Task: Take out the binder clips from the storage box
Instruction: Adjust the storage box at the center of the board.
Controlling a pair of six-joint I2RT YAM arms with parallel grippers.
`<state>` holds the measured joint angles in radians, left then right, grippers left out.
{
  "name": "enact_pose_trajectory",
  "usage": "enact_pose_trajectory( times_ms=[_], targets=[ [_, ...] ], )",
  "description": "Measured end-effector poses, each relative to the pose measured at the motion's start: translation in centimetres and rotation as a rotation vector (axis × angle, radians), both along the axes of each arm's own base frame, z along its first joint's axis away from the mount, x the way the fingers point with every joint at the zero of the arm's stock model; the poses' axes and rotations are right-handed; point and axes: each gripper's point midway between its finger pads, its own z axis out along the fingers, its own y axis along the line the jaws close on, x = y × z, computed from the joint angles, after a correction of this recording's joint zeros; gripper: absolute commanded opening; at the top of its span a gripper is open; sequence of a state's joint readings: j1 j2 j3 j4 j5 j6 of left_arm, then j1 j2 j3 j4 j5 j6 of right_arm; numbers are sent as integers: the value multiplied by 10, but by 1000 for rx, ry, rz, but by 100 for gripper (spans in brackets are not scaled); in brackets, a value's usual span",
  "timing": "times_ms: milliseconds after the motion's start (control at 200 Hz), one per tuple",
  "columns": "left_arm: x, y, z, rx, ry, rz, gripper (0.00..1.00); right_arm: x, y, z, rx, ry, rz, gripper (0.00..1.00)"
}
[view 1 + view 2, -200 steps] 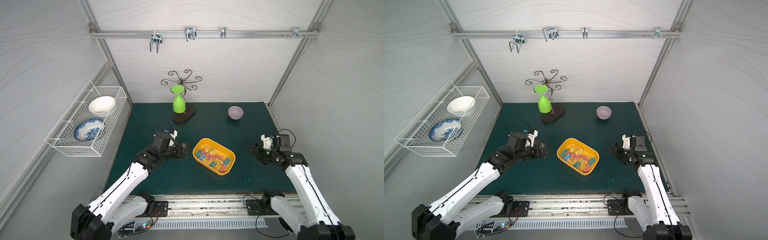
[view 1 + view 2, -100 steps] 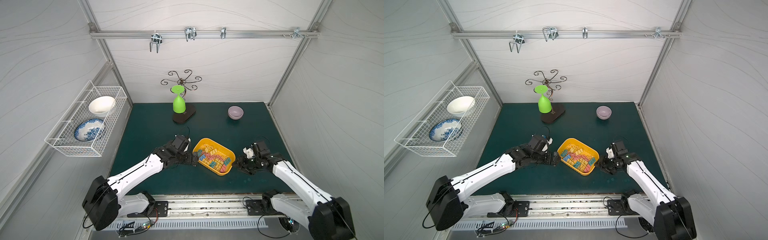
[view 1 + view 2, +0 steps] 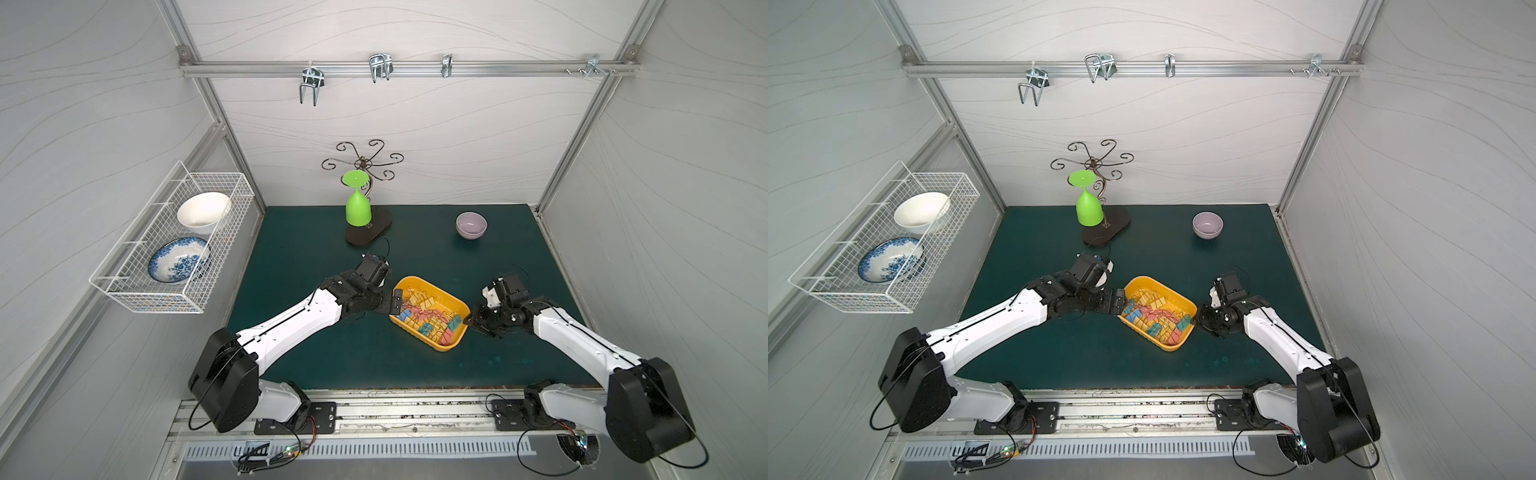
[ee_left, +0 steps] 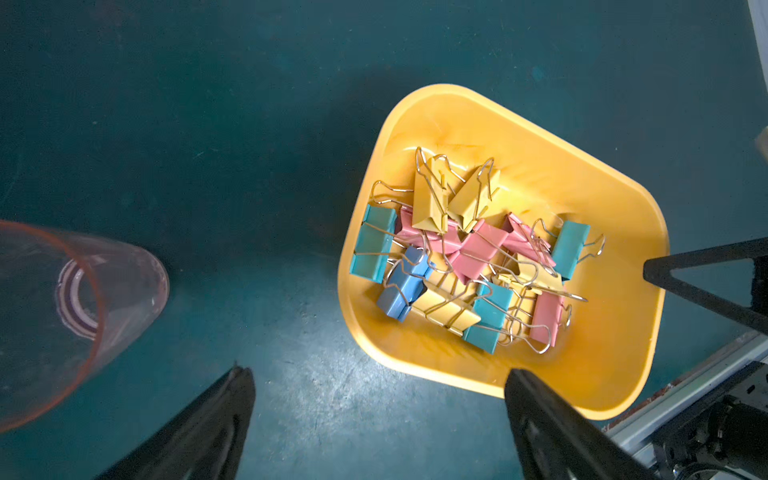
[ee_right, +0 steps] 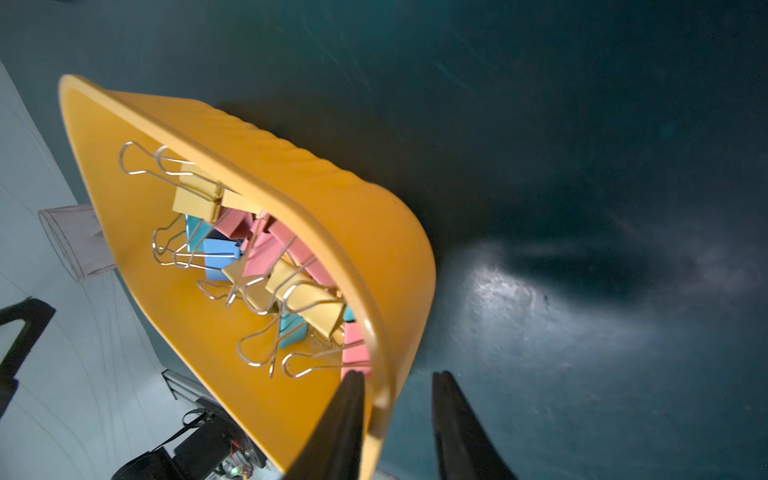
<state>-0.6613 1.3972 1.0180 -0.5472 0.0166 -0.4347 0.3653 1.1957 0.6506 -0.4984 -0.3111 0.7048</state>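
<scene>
The yellow-orange storage box (image 3: 441,347) (image 3: 1168,347) sits mid-table and holds several binder clips (image 3: 428,318) (image 3: 1156,318) in yellow, pink, teal and blue. The left wrist view shows the clips (image 4: 469,257) heaped in the box (image 4: 457,95). My left gripper (image 3: 395,301) (image 4: 378,374) is wide open at the box's left end, one finger over the rim and one over the mat. My right gripper (image 3: 469,322) (image 5: 399,374) straddles the right-end rim (image 5: 332,195). Its inner finger touches the rim and a gap remains at its outer finger. It holds no clip (image 5: 266,257).
A clear pink-tinted cup (image 4: 62,311) stands close beside my left gripper. An upturned green goblet (image 3: 358,208) on a dark stand and a lilac bowl (image 3: 471,224) are at the back. A white wire basket (image 3: 174,241) with two bowls hangs on the left wall.
Both arms have come in from the sides to the two ends of the box. The right jaws have narrowed around the rim. The left jaws have stayed wide.
</scene>
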Motion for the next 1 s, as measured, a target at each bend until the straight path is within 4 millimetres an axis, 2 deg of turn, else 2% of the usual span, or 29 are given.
enact_pose_trajectory(
  times_ms=[60, 110, 175, 425, 565, 710, 755, 855, 925, 1001],
  targets=[
    [3, 4, -1, -1, 7, 21, 98, 7, 2, 5, -4, -26, 26, 22],
    [5, 9, -2, 0, 15, 41, 98, 13, 4, 6, -16, -39, 50, 16],
    [7, 14, -2, -1, 23, 61, 98, 22, 6, 7, -27, -46, 72, 15],
    [4, 26, 5, -30, 13, 93, 98, 53, 6, 12, -63, -117, 166, 15],
    [-1, 25, 4, -46, 26, 90, 98, 81, 4, 20, -60, -166, 201, 17],
    [-6, 26, -2, -51, 45, 87, 98, 109, 12, 33, -26, -209, 237, 18],
    [-7, 26, -3, -52, 48, 88, 98, 117, 16, 36, -14, -215, 248, 21],
    [-8, 26, -2, -59, 48, 88, 98, 127, 18, 39, -17, -218, 250, 40],
    [-8, 25, -3, -66, 47, 87, 98, 122, 14, 37, -30, -196, 226, 50],
    [-8, 25, -5, -69, 54, 87, 98, 108, 6, 34, -51, -169, 188, 51]
  ],
)
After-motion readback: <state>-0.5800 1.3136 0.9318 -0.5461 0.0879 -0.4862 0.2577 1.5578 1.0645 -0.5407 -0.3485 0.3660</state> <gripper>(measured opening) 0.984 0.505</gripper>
